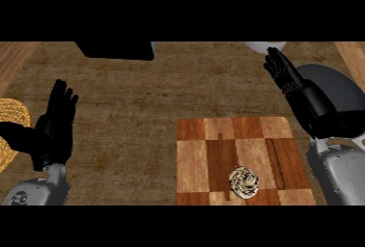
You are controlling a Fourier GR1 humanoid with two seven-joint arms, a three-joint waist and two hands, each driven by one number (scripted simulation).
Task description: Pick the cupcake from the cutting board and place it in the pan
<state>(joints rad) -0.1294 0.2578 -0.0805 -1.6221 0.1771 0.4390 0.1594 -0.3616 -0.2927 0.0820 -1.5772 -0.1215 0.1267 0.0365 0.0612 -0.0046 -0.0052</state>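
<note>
Wooden counter (135, 96): both hands, left (53, 125) and right (303, 94), flat and empty; we judge the cupcake (245, 182) on the cutting board (214, 154) light and soft, best gripped by its sides.

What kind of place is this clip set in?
Most likely a kitchen counter: a wooden cutting board carrying a cupcake lies on the brown worktop, with a dark pan at the right.

A checkered cutting board (235, 159) of reddish and pale brown squares carries a cupcake (245, 181) swirled cream and dark brown, on a mottled dark brown counter (157, 96), with a dark grey pan (342, 87) at right and perhaps a woven yellow mat (10, 116) at left.
</note>
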